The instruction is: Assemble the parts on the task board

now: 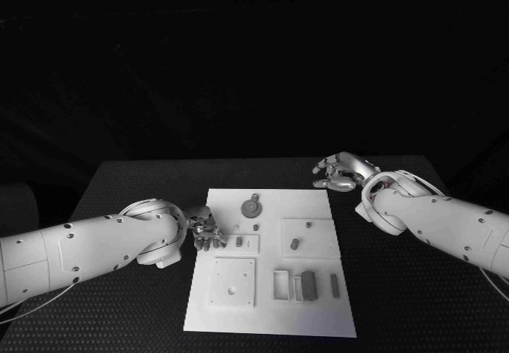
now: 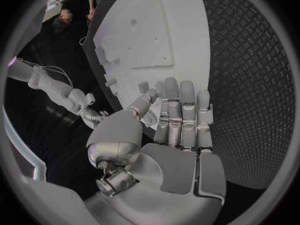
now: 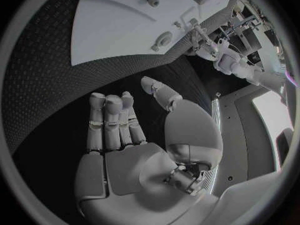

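the near edge of the task board (image 1: pixel 271 323) lies closest, on the black desk (image 1: pixel 127 184). its near row holds a square plate with a hole (image 1: pixel 232 282) and, beside it, slots with a dark grey bar (image 1: pixel 309 285) and a thin grey part (image 1: pixel 335 285). the middle row shows small grey parts (image 1: pixel 294 243) on raised squares. the left hand (image 1: pixel 204 232) hovers at the board's left edge, fingers extended and slightly apart, holding nothing. further back a round grey disc (image 1: pixel 250 207) rests on the board. the right hand (image 1: pixel 341 172) is off the board's far right corner, over the desk, fingers loosely curved and parted, empty. judgement: assembly appears partly done at most; several parts look unseated and no part is in hand.
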`<act>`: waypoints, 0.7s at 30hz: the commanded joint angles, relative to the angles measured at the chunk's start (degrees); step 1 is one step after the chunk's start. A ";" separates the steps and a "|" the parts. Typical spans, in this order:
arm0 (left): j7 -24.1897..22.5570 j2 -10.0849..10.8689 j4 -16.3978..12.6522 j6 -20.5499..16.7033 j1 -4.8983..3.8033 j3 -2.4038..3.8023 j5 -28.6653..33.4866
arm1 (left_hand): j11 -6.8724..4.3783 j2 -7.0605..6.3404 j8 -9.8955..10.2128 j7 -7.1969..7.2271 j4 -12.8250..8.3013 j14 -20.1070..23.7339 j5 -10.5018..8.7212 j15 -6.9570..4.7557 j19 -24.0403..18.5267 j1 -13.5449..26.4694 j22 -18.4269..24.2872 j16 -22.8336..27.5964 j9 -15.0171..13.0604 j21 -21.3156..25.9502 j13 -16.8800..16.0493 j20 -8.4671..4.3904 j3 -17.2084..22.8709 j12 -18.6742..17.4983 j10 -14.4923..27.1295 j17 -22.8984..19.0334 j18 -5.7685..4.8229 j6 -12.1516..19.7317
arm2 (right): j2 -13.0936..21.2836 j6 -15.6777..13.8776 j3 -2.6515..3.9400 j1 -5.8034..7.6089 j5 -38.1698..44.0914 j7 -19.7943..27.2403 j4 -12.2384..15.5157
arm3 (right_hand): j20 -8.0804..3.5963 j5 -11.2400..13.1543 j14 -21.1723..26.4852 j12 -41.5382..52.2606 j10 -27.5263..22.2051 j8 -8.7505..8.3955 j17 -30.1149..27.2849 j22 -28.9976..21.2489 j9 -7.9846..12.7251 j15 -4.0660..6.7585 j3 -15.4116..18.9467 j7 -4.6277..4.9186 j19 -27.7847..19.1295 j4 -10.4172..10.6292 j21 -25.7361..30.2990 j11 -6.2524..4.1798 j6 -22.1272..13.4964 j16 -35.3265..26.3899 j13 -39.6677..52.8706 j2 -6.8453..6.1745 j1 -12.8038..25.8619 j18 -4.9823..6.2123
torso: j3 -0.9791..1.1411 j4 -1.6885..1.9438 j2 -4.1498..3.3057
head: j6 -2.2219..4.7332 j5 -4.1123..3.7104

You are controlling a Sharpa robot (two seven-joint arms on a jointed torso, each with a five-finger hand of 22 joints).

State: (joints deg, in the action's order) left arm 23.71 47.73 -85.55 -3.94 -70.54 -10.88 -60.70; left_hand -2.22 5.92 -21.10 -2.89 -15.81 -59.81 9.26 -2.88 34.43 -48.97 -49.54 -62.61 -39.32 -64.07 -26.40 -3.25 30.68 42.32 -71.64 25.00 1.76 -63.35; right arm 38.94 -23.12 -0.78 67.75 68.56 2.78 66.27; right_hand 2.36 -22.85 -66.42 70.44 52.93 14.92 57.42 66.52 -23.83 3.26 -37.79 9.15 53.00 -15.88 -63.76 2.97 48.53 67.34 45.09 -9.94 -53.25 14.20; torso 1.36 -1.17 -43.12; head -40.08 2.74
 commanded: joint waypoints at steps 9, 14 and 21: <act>-2.11 1.20 -2.30 -8.29 1.15 -0.06 -0.70 | -0.67 -0.54 -0.17 0.14 0.00 -1.06 0.19 -0.18 1.09 -0.46 0.19 0.52 0.07 -0.30 0.31 -5.16 0.22 -0.90 -1.56 -0.10 -0.20 -0.86 | 0.14 0.45 0.02 -0.03 0.16 0.18 0.16 | -0.05 -0.39 0.27 0.36 -0.57 0.38 -0.10 -0.06 0.08 -0.04 0.36 0.29 -0.53 0.16 -0.36 0.03 0.06 0.37 -0.11 0.12 0.55 0.80 | -0.01 0.00 -0.02 | -0.06 0.10; -2.45 1.12 -2.29 -8.95 1.21 -0.06 -0.86 | -0.73 -0.70 -0.05 0.19 0.02 -1.35 0.24 -0.25 1.33 -0.60 0.28 0.76 0.11 -0.28 0.43 -5.23 0.33 -1.23 -1.84 -0.18 -0.20 -1.03 | 0.13 0.48 0.02 -0.03 0.16 0.18 0.15 | -0.05 -0.41 0.27 0.37 -0.57 0.38 -0.11 -0.07 0.08 -0.04 0.37 0.29 -0.54 0.18 -0.36 0.03 0.05 0.38 -0.12 0.12 0.56 0.80 | -0.01 -0.03 -0.01 | -0.04 0.10; -2.36 1.02 -2.30 -8.81 1.61 -0.07 -3.31 | -0.74 -0.78 0.07 0.18 0.05 -1.46 0.22 -0.28 1.42 -0.65 0.33 0.94 0.15 -0.25 0.52 -5.26 0.37 -1.45 -1.95 -0.23 -0.23 -1.06 | 0.22 0.47 0.02 -0.03 0.16 0.17 0.16 | -0.05 -0.42 0.28 0.38 -0.57 0.39 -0.12 -0.08 0.09 -0.04 0.38 0.29 -0.54 0.18 -0.36 0.03 0.05 0.38 -0.14 0.12 0.57 0.80 | 0.04 -0.02 0.00 | -0.14 0.09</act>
State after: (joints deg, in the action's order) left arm 22.13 48.86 -87.68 -11.66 -69.05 -10.95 -61.91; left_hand -2.23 5.41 -20.91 -2.85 -15.72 -60.92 9.25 -3.16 35.43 -49.44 -49.31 -61.94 -39.22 -64.07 -25.95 -3.47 30.77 41.27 -72.58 24.83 1.74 -63.98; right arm 39.13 -23.12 -0.78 67.74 68.56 2.78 66.32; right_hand 2.36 -23.08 -66.42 70.43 52.73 14.92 57.37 66.53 -23.84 3.26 -37.63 9.06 53.00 -15.72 -63.76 3.18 48.62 67.34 45.05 -9.94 -53.25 14.20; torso 1.37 -1.20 -43.13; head -40.19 2.85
